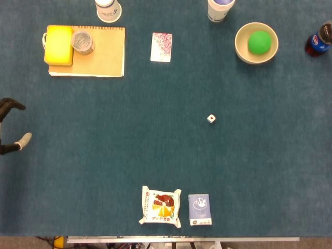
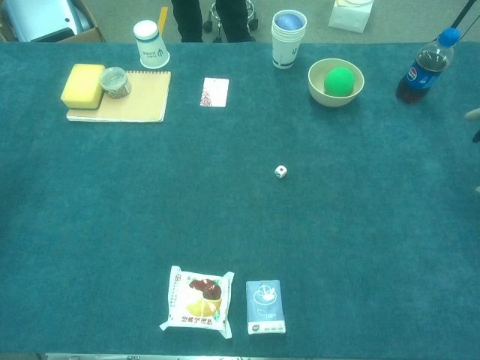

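Observation:
My left hand (image 1: 9, 104) shows only at the far left edge of the head view, fingers and pale-tipped thumb (image 1: 24, 139) spread apart and holding nothing. The nearest things to it are a tan notebook (image 1: 104, 54) with a yellow sponge (image 1: 58, 45) and a small round tin (image 1: 82, 41) on it. At the chest view's right edge only the fingertips (image 2: 472, 114) of my right hand (image 2: 475, 126) show, apart and empty, below a cola bottle (image 2: 424, 69). A small white die (image 1: 211, 119) lies alone mid-table.
Along the far side stand an upturned paper cup (image 2: 151, 45), a patterned card (image 2: 214, 91), a stack of cups (image 2: 288, 39) and a bowl (image 2: 318, 77) holding a green ball (image 2: 339, 79). A snack packet (image 1: 162, 206) and a tissue pack (image 1: 199, 209) lie at the near edge.

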`<state>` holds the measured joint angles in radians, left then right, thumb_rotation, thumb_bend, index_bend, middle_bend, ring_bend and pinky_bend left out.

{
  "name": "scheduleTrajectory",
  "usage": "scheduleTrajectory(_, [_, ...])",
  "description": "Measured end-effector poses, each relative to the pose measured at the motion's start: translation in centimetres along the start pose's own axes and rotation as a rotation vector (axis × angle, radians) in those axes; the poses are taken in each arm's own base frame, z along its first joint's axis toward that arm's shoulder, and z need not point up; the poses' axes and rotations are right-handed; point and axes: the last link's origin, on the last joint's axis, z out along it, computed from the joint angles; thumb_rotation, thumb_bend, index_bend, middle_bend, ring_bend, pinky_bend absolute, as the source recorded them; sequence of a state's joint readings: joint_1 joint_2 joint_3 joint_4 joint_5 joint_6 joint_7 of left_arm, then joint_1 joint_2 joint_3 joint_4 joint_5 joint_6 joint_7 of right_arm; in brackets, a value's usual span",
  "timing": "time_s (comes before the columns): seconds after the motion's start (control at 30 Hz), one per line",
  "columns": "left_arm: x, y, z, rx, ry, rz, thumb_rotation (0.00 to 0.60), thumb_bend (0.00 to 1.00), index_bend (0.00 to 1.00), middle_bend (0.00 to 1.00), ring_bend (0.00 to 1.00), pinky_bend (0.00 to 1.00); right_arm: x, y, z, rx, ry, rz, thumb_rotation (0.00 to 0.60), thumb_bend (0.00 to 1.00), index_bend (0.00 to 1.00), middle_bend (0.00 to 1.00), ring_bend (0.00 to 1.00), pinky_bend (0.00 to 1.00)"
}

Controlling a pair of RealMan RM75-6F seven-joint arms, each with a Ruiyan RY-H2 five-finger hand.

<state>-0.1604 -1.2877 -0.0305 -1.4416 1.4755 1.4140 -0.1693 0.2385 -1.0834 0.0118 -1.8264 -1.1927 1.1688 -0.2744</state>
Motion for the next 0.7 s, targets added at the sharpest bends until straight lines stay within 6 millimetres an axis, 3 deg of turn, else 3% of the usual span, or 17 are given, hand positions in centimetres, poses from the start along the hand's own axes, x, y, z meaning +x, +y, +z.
scheduleTrajectory(0.2, [-0.1, -0.1, -0.2, 0.002, -0.001, 0.001, 0.6, 0.18, 0.36, 0.34, 0.35, 0.61, 0.6, -0.9, 0.5, 0.042, 0.019, -0.022, 0.6, 0.06, 0.16, 0.4, 0.26, 0.45])
scheduleTrajectory(0.4, [-0.3, -0.3, -0.1, -0.002, -0.007, 0.0, 0.6, 0.18, 0.36, 0.34, 0.35, 0.61, 1.0, -1.7, 1.2, 0.073, -0.032, -0.049, 0.6, 0.16, 0.16, 0.55, 0.43, 0.55])
scheduleTrajectory(0.5, [-0.3, -0.5, -0.1, 0.001, -0.006, -0.004, 0.6, 0.18, 0.36, 0.34, 0.35, 0.61, 1.6, -2.4, 1.9, 0.093, -0.089, -0.072, 0.6, 0.23, 0.16, 0.61, 0.5, 0.67])
scheduleTrajectory(0.6, [-0.5, -0.7, -0.2, 0.006, -0.01, -0.008, 0.6, 0.18, 0.36, 0.34, 0.35, 0.61, 2.6, -3.6, 3.3, 0.124, -0.111, -0.11, 0.6, 0.4, 0.16, 0.7, 0.58, 0.79])
scheduleTrajectory(0.7, [-0.8, -0.8, -0.1, 0.007, -0.016, -0.013, 0.6, 0.18, 0.36, 0.34, 0.35, 0.61, 3.5, -4.9, 4.6, 0.155, -0.122, -0.138, 0.6, 0.78, 0.16, 0.86, 0.73, 0.97])
